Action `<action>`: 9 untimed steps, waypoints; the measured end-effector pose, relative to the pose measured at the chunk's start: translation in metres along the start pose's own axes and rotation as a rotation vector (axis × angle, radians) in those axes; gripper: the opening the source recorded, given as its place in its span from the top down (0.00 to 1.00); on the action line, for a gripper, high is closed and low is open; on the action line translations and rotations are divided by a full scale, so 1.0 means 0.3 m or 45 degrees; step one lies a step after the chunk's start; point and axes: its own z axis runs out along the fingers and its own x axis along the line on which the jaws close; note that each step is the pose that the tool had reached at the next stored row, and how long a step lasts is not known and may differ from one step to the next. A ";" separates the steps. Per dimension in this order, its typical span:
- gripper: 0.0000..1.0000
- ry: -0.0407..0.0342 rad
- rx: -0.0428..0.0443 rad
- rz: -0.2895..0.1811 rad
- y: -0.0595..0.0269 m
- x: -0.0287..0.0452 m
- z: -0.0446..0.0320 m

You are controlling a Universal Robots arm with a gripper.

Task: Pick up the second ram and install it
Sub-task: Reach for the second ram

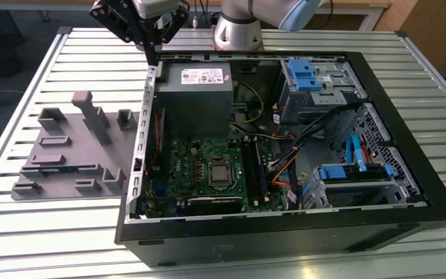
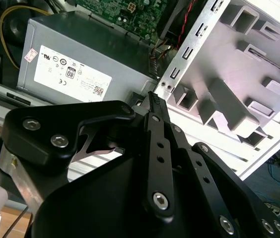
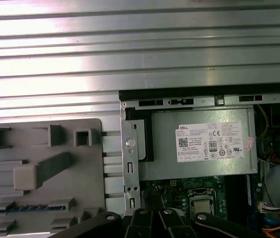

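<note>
The second ram (image 1: 56, 169) is a thin blue stick lying in a slot near the front edge of the grey holder block (image 1: 76, 145), at the exterior view's left of the open computer case. The first wrist view shows the same blue stick (image 3: 23, 208) in the holder (image 3: 40, 168). My gripper (image 1: 154, 58) hangs above the case's far corner next to the power supply (image 1: 195, 87), well away from the stick. Its fingers are shut, meeting in a point (image 2: 153, 99) with nothing between them. The green motherboard (image 1: 207, 168) with its black slot rails (image 1: 255, 171) lies inside the case.
The black case (image 1: 285, 232) has raised walls all round. Inside it are the grey power supply (image 3: 204, 144), blue drive cages (image 1: 308, 75) and loose cables (image 1: 285, 151). The holder block has upright posts (image 1: 91, 113). Everything rests on a slatted metal table (image 1: 37, 232).
</note>
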 end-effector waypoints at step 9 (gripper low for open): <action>0.89 0.0000 0.000 0.000 -0.001 0.015 0.000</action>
